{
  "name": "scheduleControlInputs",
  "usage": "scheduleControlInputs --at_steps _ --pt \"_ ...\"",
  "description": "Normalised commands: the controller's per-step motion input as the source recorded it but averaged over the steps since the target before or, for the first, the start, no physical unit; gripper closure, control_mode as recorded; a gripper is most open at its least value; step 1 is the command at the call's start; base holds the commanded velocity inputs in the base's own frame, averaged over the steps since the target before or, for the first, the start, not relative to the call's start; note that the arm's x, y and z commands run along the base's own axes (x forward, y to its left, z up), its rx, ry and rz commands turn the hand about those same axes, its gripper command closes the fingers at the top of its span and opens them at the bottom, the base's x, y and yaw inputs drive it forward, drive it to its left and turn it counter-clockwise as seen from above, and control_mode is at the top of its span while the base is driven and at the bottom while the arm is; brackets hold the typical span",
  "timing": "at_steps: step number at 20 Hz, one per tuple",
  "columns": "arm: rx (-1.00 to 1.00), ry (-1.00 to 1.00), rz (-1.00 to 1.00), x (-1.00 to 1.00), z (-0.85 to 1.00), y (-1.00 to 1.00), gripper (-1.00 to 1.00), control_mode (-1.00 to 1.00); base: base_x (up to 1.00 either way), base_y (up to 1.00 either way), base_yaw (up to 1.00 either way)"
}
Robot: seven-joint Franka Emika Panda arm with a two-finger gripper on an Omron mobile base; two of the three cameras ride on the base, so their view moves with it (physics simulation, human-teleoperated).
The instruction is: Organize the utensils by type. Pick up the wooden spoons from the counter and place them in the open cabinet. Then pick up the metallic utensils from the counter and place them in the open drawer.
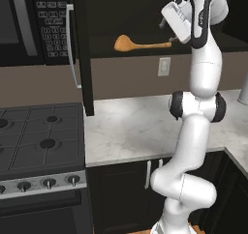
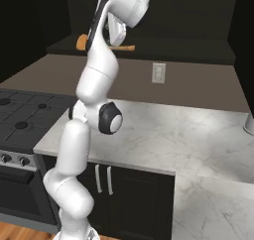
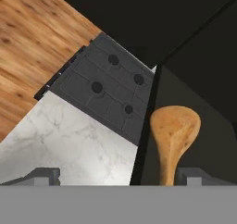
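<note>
A: How is the pincer [image 1: 170, 38] seen?

B: It is raised high at the open cabinet [image 1: 145, 15], and its dark fingertips [image 3: 192, 176] are seen on either side of a wooden spoon's handle. The handle is not actually pinched; the tips are cut off by the lower edge of the hand view.

A: And the wooden spoon [image 1: 138, 44] itself?

B: It is laid level inside the open cabinet, its round bowl pointed away from the pincer, toward the stove side. The wood is smooth and tan-orange, the bowl oval and the handle straight. The same spoon is partly hidden behind the arm in the right base view.

A: What is found below?

B: The bench [image 1: 140, 126] is seen well beneath: a white marble slab with grey veins, set on black base cabinets [image 1: 131, 189] with silver bar handles. Beside it a dark gas stove [image 1: 41, 141] with round burners and a row of knobs is shown. A white wall outlet [image 1: 164, 66] is set in the brown backsplash.
</note>
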Motion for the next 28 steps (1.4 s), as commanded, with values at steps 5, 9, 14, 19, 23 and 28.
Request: scheduleControlInputs --at_steps 5,9,14,19,23,28 --pt "0.00 -0.45 -0.33 -1.00 -0.67 0.24 -1.00 -1.00 0.00 0.00 0.00" --pt "-0.03 -0.47 -0.33 -1.00 -0.81 0.27 -1.00 -1.00 0.00 0.00 0.00" --pt "-0.02 -0.43 -0.37 -1.00 -0.98 0.35 -1.00 -1.00 0.00 0.00 0.00" --pt "0.00 -0.36 -0.40 -1.00 -1.00 0.40 -1.00 -1.00 0.00 0.00 0.00" --pt "0.00 -0.37 -0.40 -1.00 -1.00 0.41 -1.00 -1.00 0.00 0.00 0.00" --pt "0.00 -0.31 -0.40 -0.91 -0.85 0.34 -1.00 -1.00 0.00 0.00 0.00"
